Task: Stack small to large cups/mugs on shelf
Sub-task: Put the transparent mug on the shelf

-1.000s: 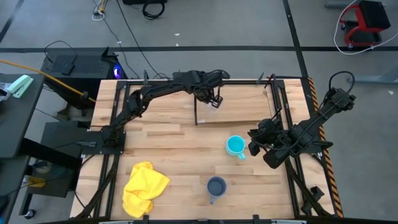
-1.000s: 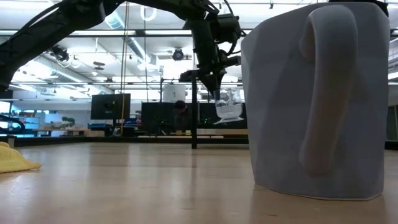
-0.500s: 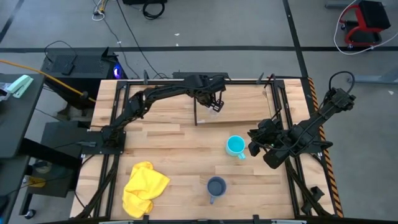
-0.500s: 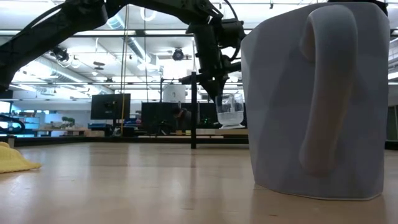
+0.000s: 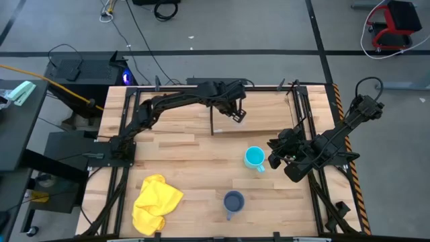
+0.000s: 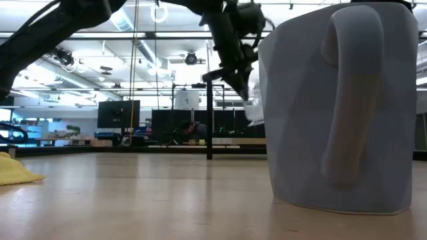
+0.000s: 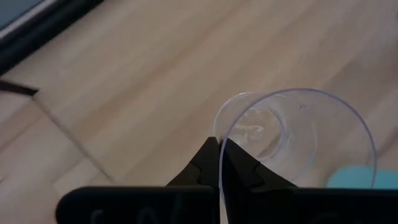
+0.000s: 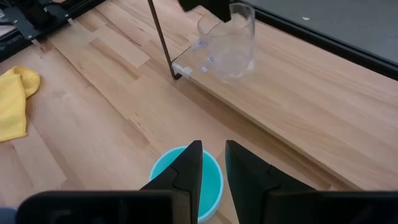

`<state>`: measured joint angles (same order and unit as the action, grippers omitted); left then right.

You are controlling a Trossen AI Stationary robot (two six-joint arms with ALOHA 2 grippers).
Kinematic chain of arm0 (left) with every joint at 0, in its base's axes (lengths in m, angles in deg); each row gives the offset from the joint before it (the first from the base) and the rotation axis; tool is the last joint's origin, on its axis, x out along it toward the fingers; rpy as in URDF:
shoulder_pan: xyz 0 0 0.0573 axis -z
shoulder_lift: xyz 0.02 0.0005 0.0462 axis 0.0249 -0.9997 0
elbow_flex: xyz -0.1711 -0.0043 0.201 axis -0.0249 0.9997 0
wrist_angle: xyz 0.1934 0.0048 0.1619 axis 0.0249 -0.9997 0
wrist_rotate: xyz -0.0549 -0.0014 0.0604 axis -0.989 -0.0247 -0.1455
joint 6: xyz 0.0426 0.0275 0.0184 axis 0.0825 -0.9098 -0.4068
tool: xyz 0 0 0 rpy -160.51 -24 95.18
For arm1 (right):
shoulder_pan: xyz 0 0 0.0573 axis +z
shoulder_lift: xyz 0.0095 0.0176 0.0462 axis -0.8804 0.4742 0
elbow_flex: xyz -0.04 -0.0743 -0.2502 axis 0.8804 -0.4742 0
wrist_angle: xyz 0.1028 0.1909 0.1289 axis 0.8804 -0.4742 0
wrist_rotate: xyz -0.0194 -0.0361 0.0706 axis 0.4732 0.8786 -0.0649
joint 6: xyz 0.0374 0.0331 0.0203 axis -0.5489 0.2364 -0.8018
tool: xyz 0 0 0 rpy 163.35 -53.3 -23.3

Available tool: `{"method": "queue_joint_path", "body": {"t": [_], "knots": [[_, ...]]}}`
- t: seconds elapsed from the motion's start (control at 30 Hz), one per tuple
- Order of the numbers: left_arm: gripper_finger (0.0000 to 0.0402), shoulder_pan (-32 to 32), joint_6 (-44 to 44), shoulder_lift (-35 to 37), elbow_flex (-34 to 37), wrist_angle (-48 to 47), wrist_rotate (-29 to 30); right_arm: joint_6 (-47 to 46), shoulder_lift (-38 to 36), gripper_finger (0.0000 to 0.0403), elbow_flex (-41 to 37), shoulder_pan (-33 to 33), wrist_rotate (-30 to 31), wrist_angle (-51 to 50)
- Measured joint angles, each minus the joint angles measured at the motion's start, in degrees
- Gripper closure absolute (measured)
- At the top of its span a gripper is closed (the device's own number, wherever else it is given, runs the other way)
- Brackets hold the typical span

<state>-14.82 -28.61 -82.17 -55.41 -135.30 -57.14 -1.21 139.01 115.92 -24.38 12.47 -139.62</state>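
My left gripper (image 5: 236, 111) is over the shelf (image 5: 269, 115), a light-wood board with black uprights at the table's far right, and is shut on the small clear glass cup (image 8: 227, 43). In the low view the cup (image 6: 253, 107) hangs tilted above the board, half hidden behind the grey-blue mug (image 6: 333, 107). The cyan mug (image 5: 254, 158) stands on its base on the tabletop in front of the shelf. The grey-blue mug (image 5: 233, 201) stands nearer the front edge. My right gripper (image 8: 213, 169) is open, just right of and above the cyan mug (image 8: 186, 180), with nothing between its fingers. My left gripper pinches the glass cup's rim (image 7: 219, 133) between its two fingers, one finger inside the cup and one outside. The fingers come from above, slanting down. The cup hangs tilted below them, clear of the shelf board.
A yellow cloth (image 5: 156, 203) lies crumpled at the near left of the tabletop. A thin black upright (image 8: 160, 37) stands at the shelf's near left corner, close to the cup. Most of the shelf board (image 8: 298, 106) to the right of the cup is bare wood.
My left gripper has moved a little toward the table's right edge and up, still shut on the glass cup. The cup stood upright just over the shelf board half a second ago and now hangs higher and tilted.
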Motion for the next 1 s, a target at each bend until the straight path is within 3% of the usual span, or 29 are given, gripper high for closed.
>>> {"method": "queue_joint_path", "body": {"t": [1.0], "knots": [[0.0383,-1.7,1.1,-1.4,-0.1,-4.6,2.9,-0.2,0.0,0.0325,0.0,-0.1,-0.3,0.2]]}}
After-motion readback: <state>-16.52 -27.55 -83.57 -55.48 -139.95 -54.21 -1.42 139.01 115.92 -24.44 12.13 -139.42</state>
